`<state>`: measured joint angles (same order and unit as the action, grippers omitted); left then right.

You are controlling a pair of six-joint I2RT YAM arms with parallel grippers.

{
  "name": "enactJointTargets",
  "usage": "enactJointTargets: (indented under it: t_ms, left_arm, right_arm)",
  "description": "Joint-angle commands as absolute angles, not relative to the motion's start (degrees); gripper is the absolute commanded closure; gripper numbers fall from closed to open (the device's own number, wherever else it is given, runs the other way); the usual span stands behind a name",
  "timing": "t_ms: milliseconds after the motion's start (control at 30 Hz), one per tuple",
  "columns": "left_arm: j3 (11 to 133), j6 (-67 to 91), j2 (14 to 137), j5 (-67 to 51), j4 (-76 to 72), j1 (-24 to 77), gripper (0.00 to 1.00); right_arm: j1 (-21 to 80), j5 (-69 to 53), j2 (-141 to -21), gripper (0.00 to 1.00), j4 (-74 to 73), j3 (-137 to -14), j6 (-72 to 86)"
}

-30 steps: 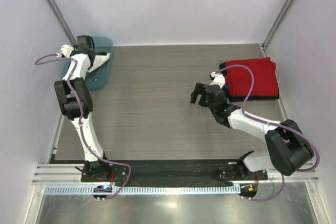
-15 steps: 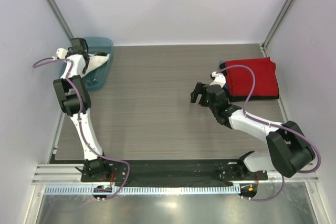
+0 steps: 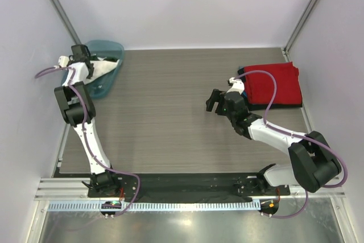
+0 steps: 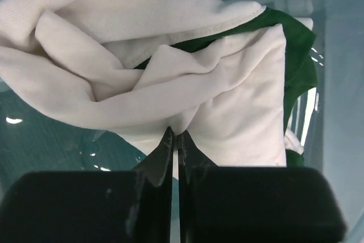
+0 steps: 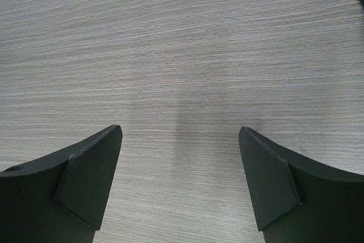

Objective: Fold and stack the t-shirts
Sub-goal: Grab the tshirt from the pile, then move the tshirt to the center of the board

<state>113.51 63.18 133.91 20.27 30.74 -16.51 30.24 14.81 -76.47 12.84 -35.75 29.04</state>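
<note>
A crumpled white t-shirt (image 4: 142, 72) with a dark green sleeve (image 4: 298, 55) lies in the teal tub (image 4: 45, 135) at the table's far left corner. My left gripper (image 4: 175, 134) is shut, its tips pinching a fold of that white cloth. From above, the left gripper (image 3: 79, 55) sits over the tub (image 3: 111, 45), on the white t-shirt (image 3: 103, 68). A folded red t-shirt (image 3: 273, 82) lies at the far right on a dark one (image 3: 284, 105). My right gripper (image 3: 213, 102) hovers open over bare table to the left of the stack, and the right gripper (image 5: 181, 140) holds nothing.
The wood-grain table (image 3: 165, 112) is boxed in by white walls with metal posts at the back corners. The right arm's purple cable (image 3: 267, 92) loops over the red t-shirt. Both arm bases stand on the black rail at the near edge.
My left gripper has moved left and deeper into the tub and closed from wide open onto the white cloth. The right arm has barely moved.
</note>
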Motion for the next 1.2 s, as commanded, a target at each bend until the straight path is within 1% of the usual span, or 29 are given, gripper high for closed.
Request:
enactJointTargets:
  t_ms: [0,33,167,300,400,500,600,700,733,867,933,1000,1100,1167]
  left_arm:
    - [107.2,67.1,128.6,15.4,20.8,-16.3,1.00]
    - [104.6,68.5,127.4,14.5,19.2,-16.3,1.00]
    - [103.3,73.4,122.2,12.5,17.4,-14.8,1.00]
    - [98.9,77.8,114.1,11.2,13.5,-12.3,1.00]
    - [95.0,79.1,109.6,11.4,10.1,-10.0,1.00]
    - [94.5,80.4,107.1,11.4,9.8,-8.4,1.00]
    - [91.4,81.8,102.3,11.2,7.6,-7.1,1.00]
    - [87.2,83.1,95.9,11.5,5.3,-5.8,1.00]
    - [83.4,84.9,94.3,11.4,4.2,-5.5,1.00]
    - [71.7,88.8,84.1,10.4,-7.5,-3.3,1.00]
    - [68.4,87.6,80.9,10.5,-10.5,-2.0,1.00]
    - [68.3,84.3,76.5,12.4,-11.9,1.1,1.00]
    - [72.6,73.9,72.1,15.7,-12.0,5.9,1.00]
    - [78.6,68.4,71.4,16.1,-10.8,9.3,1.00]
  right_arm:
    - [29.9,14.7,-76.0,0.11,15.4,-36.7,28.6]
    - [29.9,14.9,-75.9,0.11,15.0,-36.8,28.6]
    - [29.8,14.6,-75.9,0.11,15.3,-36.8,28.5]
    - [29.8,14.4,-76.5,0.11,14.9,-37.1,28.5]
    - [29.8,14.2,-76.6,0.11,14.8,-37.3,28.4]
    - [29.8,13.9,-76.6,0.11,14.9,-37.4,28.3]
    - [29.8,14.1,-76.4,0.11,14.8,-37.2,28.3]
    - [29.7,13.9,-76.4,0.11,14.8,-37.3,28.2]
    - [29.7,13.9,-76.4,0.11,14.8,-37.3,28.2]
    - [29.7,13.4,-76.9,0.11,14.7,-37.6,28.1]
    - [29.8,13.6,-76.8,0.11,14.5,-37.6,28.1]
    - [29.7,13.7,-76.7,0.11,14.7,-37.5,28.1]
    - [29.8,14.0,-76.6,0.11,14.7,-37.4,27.9]
    - [29.7,14.5,-76.6,0.11,14.3,-37.6,27.8]
